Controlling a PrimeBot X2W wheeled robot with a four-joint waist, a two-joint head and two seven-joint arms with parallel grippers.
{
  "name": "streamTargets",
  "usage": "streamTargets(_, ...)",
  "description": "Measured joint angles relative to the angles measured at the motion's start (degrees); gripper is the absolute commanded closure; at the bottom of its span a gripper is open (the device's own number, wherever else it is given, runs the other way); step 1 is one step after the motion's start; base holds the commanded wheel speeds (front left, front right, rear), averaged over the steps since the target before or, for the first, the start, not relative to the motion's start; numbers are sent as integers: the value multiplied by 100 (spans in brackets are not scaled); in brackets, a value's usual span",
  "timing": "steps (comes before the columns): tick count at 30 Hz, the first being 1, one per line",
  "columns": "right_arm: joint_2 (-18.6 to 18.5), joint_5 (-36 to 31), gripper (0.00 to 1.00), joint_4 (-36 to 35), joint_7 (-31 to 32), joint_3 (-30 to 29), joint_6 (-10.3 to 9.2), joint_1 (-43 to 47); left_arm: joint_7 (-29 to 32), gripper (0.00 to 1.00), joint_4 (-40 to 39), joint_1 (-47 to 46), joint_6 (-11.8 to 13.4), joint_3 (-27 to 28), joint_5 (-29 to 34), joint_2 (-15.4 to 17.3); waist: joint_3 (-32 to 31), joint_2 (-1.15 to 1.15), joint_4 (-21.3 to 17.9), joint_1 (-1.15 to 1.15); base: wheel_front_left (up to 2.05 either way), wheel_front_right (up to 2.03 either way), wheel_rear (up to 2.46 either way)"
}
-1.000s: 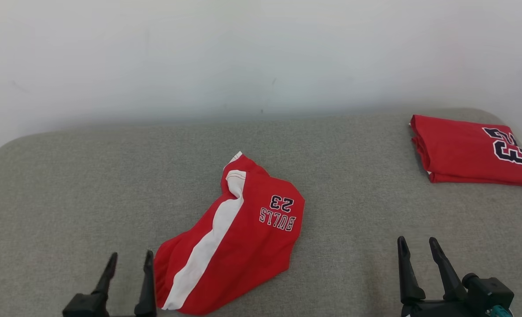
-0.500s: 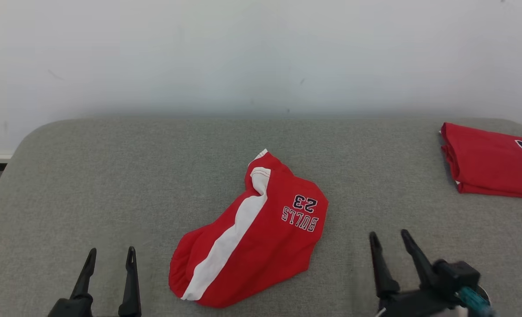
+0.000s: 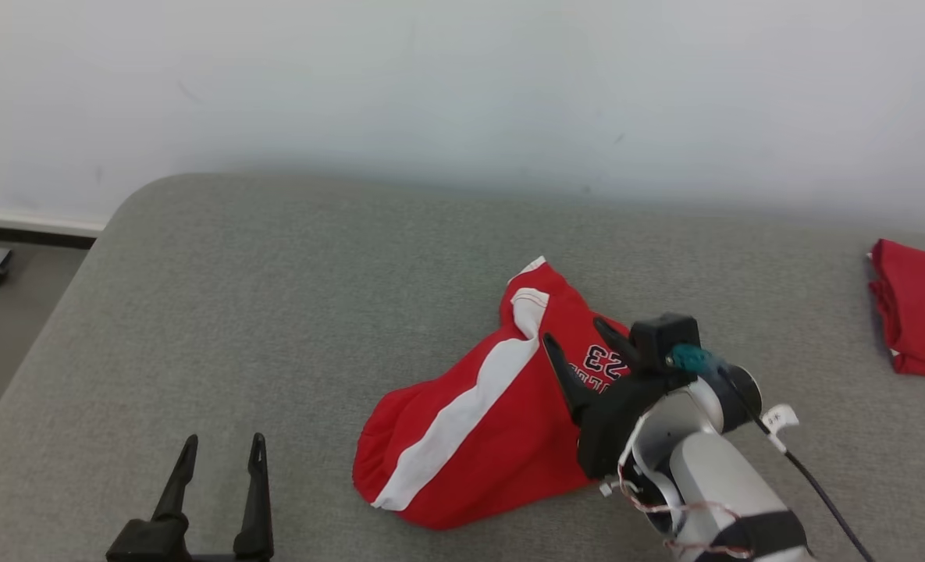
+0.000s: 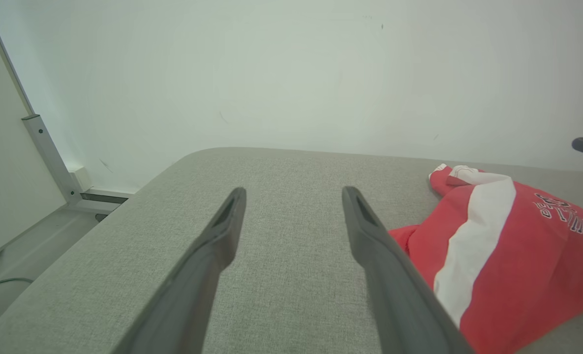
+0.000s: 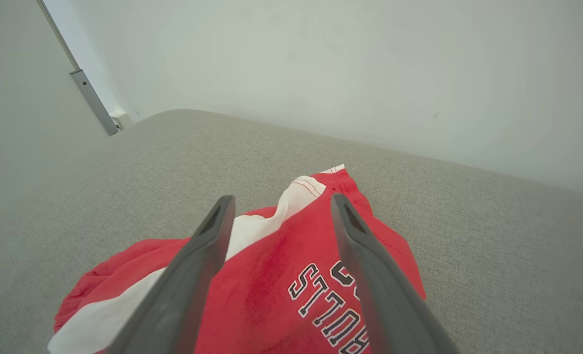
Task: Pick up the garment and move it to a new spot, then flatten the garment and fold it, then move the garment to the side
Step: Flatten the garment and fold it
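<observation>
Head view is showing the right gripper [image 3: 573, 329] hovering wide open over the bunched garment [image 3: 478, 445], probably risking a pinch on one thin layer and a lopsided, slipping lift.

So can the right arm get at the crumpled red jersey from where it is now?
Probably yes. The right gripper hangs just over the garment with its fingers apart, and nothing lies between them and the cloth.

Two red jerseys — the garment [image 3: 509, 445], a folded jersey [image 3: 923, 328] — and two grippers: left gripper [image 3: 224, 438], right gripper [image 3: 573, 329].
</observation>
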Motion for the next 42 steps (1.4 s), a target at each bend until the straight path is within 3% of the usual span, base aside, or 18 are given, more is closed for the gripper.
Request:
streamTargets(14,-1,27,0,2774,30,-105,0,-1474,-152,0,566,-480,-257,-310,-29,-341,327,0,697,0,0,0,0)
streamTargets(15,-1,26,35,2905,16,-86,0,-1506,-156,0,602,-503,-281,-311,-29,-349,346,0,733,0,0,0,0)
streamTargets(16,0,36,79,3010,-23,-69,0,-1529,-158,0,639,-519,-293,-310,-29,-355,364,0,760,0,0,0,0)
streamTargets(17,4,58,100,3119,-67,-68,0,-1555,-175,0,675,-526,-296,-310,-30,-363,381,0,779,0,0,0,0)
streamTargets(24,2,87,100,3384,-909,-130,0,-1793,-208,0,833,-528,-303,-229,-49,-363,356,0,667,1,0,0,0)
streamTargets(27,0,87,100,3328,-1508,-176,-1,-1774,-224,0,868,-486,-296,-145,-69,-339,279,0,566,0,0,0,0)
streamTargets(31,-5,191,100,3036,-1837,-143,0,-1400,-232,0,857,-271,-245,-80,-82,-333,174,0,377,0,0,0,0)
streamTargets(35,-125,364,100,2386,-1908,-235,0,-761,-232,0,822,-147,-230,-37,-90,-326,83,0,151,0,0,0,0)
streamTargets(42,-270,583,100,533,-1914,-789,0,875,-242,0,797,-40,-237,3,-120,-348,-8,0,-206,0,0,0,0)
